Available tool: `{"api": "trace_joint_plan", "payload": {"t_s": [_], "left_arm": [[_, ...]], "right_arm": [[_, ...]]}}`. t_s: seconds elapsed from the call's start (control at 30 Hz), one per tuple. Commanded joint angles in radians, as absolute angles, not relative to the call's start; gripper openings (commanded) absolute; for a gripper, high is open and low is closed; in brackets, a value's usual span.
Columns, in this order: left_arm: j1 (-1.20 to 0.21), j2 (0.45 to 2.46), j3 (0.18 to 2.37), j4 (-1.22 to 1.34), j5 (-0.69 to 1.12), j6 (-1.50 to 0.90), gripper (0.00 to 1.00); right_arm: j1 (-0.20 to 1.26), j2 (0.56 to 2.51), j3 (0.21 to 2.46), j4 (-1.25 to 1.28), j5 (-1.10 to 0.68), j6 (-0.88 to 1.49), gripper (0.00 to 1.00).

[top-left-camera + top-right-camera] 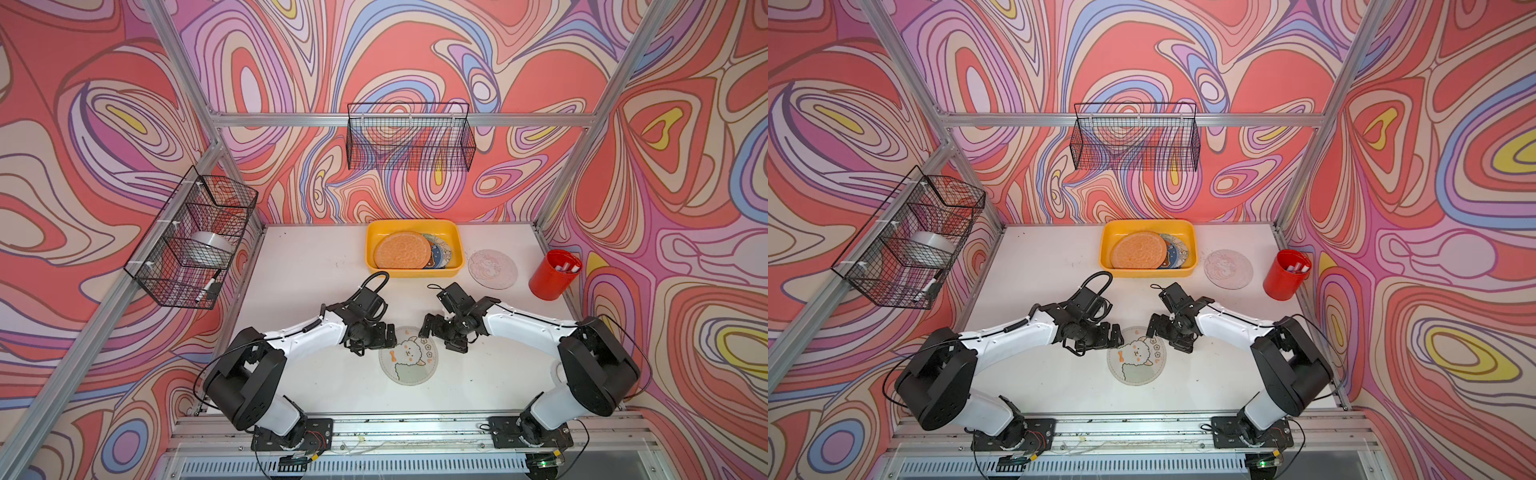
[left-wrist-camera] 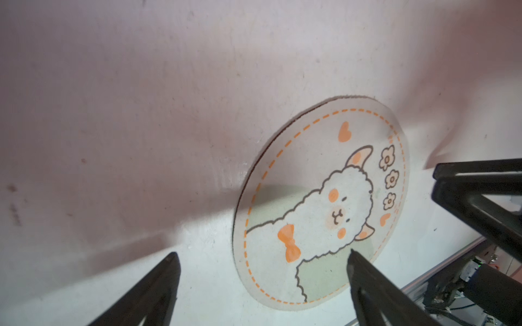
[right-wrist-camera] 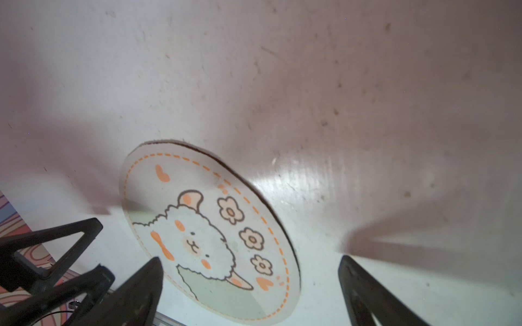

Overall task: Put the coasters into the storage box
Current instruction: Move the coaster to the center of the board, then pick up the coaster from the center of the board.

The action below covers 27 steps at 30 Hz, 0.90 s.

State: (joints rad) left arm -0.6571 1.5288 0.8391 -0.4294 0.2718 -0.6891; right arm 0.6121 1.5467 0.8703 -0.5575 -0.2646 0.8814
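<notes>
The white table is smooth but scuffed and speckled, with a soft sheen where light hits, and the alpaca coaster on it reads matt, its print dull and faintly grainy. At the far side the storage box is glossy yellow plastic, the orange coaster inside it bumpy and pebbled, the pale coaster to its right chalky and matt. Far right, the red cup is shiny plastic; the wire basket on the far wall is thin black metal mesh, the frame rail brushed bare metal.
</notes>
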Motion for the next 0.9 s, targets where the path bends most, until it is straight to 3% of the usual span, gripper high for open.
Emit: {"api": "trace_joint_plan", "payload": {"t_s": [0.0,0.4,0.87], "left_arm": [[-0.67,1.588,0.89,-0.466,0.254,-0.693,0.86],[-0.699,1.724,1.004,-0.582,0.244,-0.667,0.71],[-0.712,1.746,1.025,-0.609,0.253,-0.654,0.56]], "right_arm": [[0.619,1.523,0.843,-0.579,-0.263,0.836,0.94],[0.669,1.608,0.848,-0.533,-0.299,0.831,0.88],[0.71,1.68,0.869,-0.496,-0.305,0.853,0.72]]}}
